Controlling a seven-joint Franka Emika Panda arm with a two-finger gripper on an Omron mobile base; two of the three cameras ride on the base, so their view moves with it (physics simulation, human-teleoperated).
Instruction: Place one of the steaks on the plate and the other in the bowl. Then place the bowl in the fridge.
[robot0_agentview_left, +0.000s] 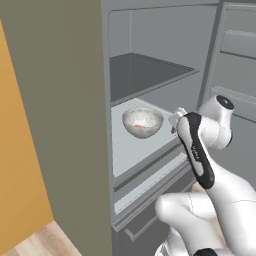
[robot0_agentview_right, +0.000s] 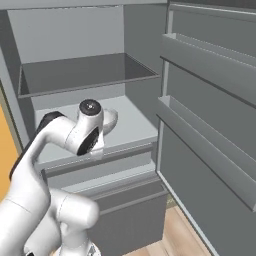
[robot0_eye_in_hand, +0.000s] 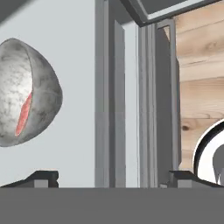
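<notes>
Jaws (robot0_eye_in_hand: 109, 177) stand wide apart and hold nothing. Just beside them, the bowl (robot0_agentview_left: 142, 123) sits on the pale fridge shelf (robot0_agentview_left: 131, 150) with a red steak (robot0_eye_in_hand: 24, 114) inside (its rim is close to the wrist). Pulling out crooked could bump the bowl and slide it, or the arm could hit the fridge door (robot0_agentview_right: 210, 120).
</notes>
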